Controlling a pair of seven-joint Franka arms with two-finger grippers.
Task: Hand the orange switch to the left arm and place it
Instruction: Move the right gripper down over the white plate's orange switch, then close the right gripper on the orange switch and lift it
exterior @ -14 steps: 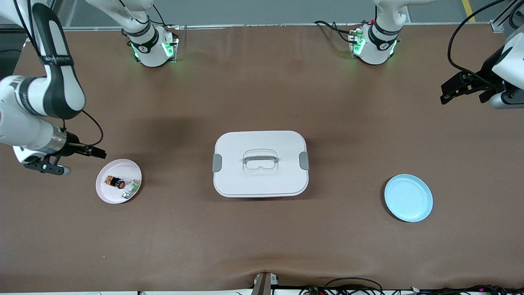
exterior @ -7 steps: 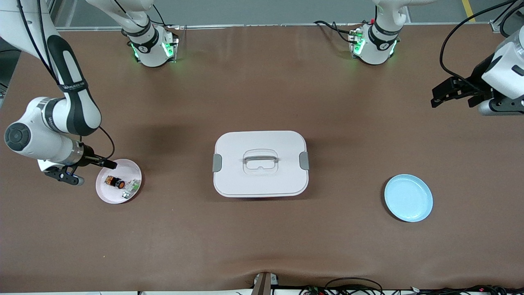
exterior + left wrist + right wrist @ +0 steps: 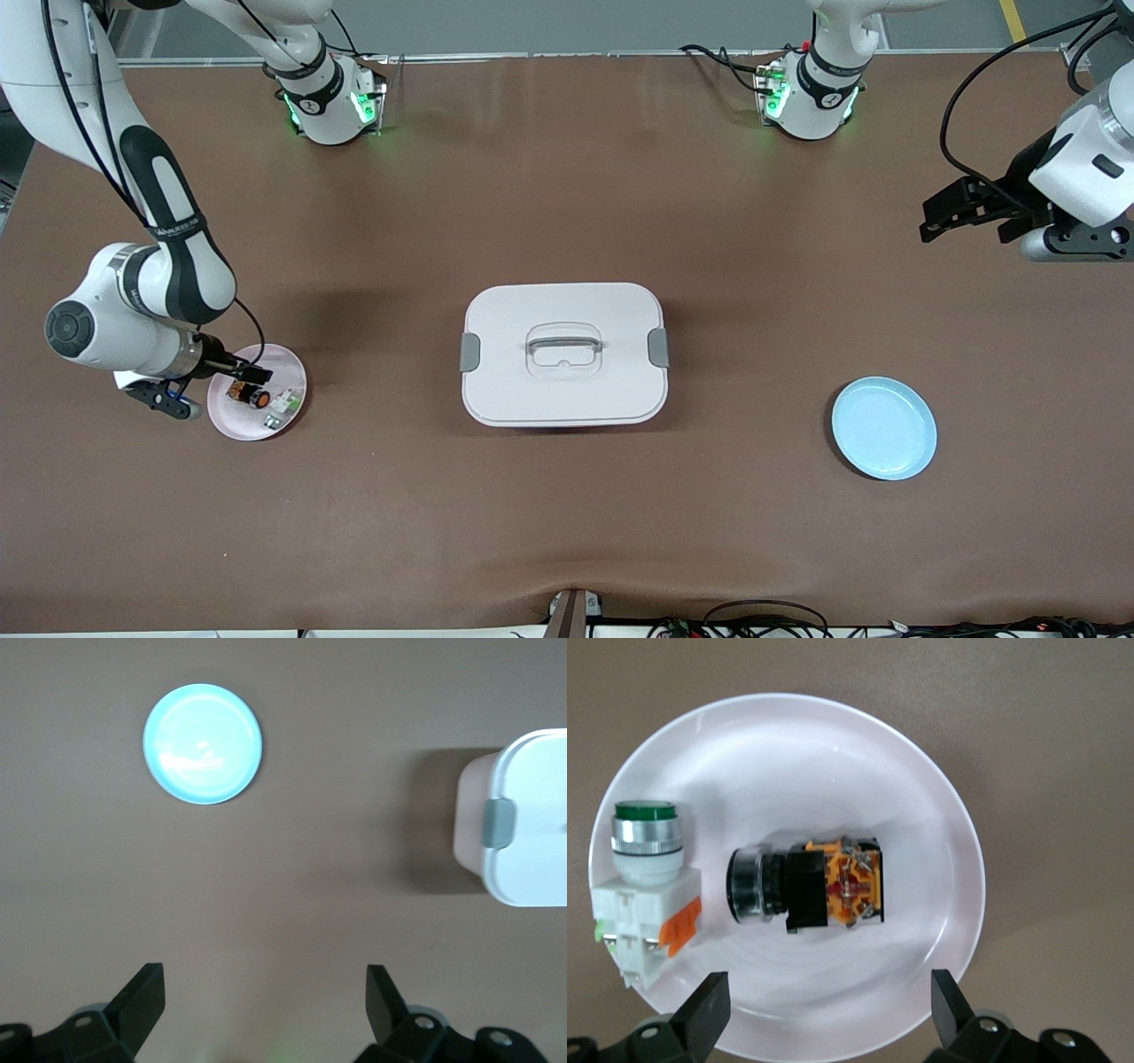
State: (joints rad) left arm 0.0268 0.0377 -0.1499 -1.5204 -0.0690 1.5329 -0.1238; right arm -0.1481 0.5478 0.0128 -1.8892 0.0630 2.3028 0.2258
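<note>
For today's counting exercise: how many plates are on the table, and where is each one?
2. The pink plate lies toward the right arm's end of the table, holding the orange switch and a white-and-green component. The blue plate lies bare toward the left arm's end. The box sits between them.

high front view, two downward wrist views

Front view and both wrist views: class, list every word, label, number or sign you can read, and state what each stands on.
None can be read.
Black band on the right arm's white link: white lettering, too small to read.
Small black and orange switch on the round pink plate: no legible marking.
White lidded box: no text.
</note>
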